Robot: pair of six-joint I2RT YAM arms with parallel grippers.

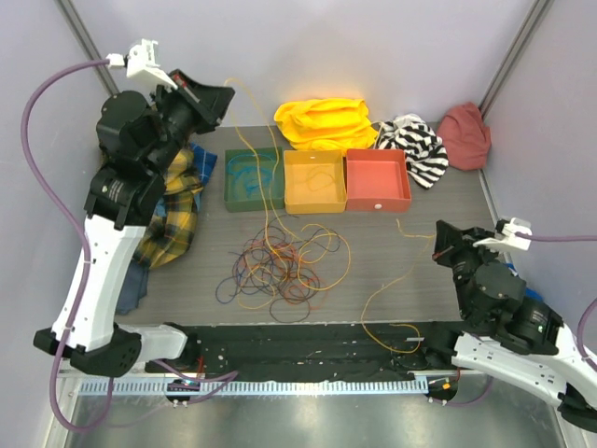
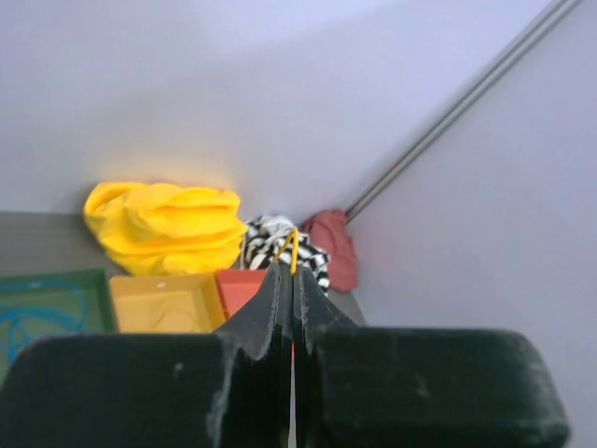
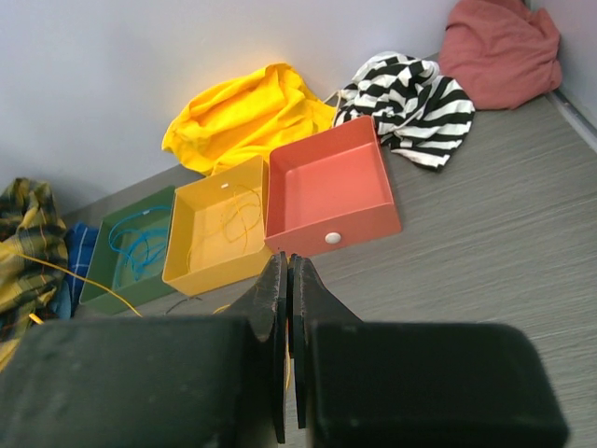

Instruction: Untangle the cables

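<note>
The cables (image 1: 280, 266) lie as a tangle of thin yellow-orange, red, blue-purple and dark loops on the table in front of the trays. My left gripper (image 1: 227, 101) is raised high at the back left and shut on a yellow cable (image 2: 293, 247). That cable hangs down across the green tray into the tangle. Its loop pokes out past my left gripper (image 2: 293, 271) tips. My right gripper (image 1: 440, 245) is raised at the right, its jaws pressed together (image 3: 288, 261) with a yellow strand (image 3: 287, 373) between them. That strand loops along the table's near edge (image 1: 378, 313).
Green tray (image 1: 254, 179) holding a teal loop, yellow tray (image 1: 314, 182) and red tray (image 1: 377, 179) stand in a row at the back. Behind them lie a yellow cloth (image 1: 322, 121), a striped cloth (image 1: 415, 145) and a red cloth (image 1: 466, 135). A plaid cloth (image 1: 173, 215) lies left.
</note>
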